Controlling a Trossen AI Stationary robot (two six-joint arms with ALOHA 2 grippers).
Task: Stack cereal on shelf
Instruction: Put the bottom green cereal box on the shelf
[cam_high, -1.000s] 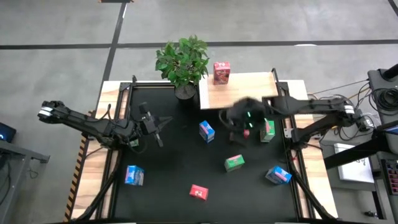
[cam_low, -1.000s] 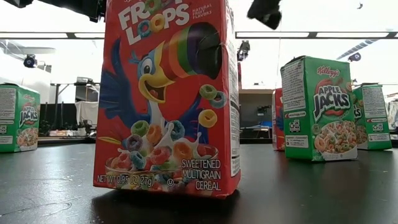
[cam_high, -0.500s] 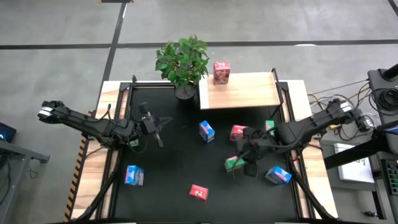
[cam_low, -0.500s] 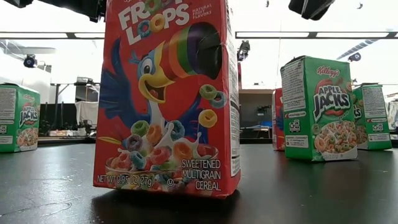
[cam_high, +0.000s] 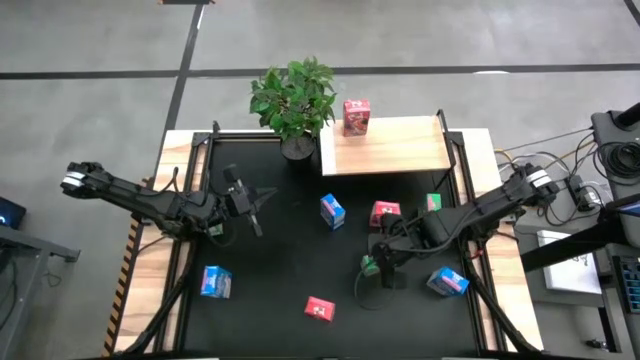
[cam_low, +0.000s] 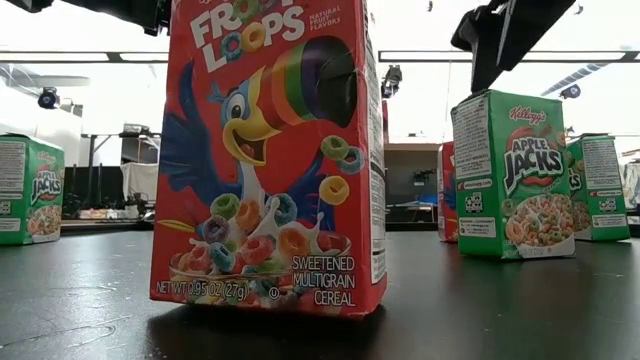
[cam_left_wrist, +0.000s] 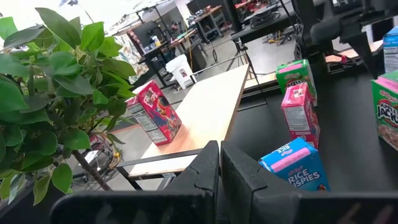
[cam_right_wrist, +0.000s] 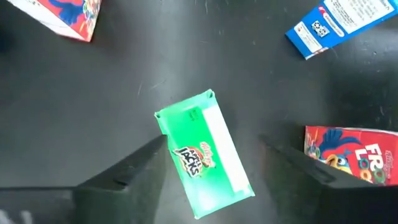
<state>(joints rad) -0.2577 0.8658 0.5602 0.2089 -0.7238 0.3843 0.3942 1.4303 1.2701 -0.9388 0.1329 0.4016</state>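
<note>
Cereal boxes lie scattered over the black tabletop, and only one, a pink-red box, stands on the shelf, at its far left corner beside the potted plant. Against the frame of one second ago, we note that the right arm has swung away from the shelf's near edge toward the middle of the table; the right gripper is now above the green box, which half a second ago showed fully just left of the fingers. The boxes themselves keep their places.

In the right wrist view we see the two dark fingers spread wide, one on each side of the green box, which stands upright beneath them; they hold nothing, and we cannot tell whether they touch it. The left gripper waits over the table's left half, fingers pressed together and empty.

Elsewhere on the table we mark a blue box, a pink-red box, a second green box, a blue box at right, a blue box at left and a near pink-red box. Wood strips flank the tabletop; grey floor lies beyond.
</note>
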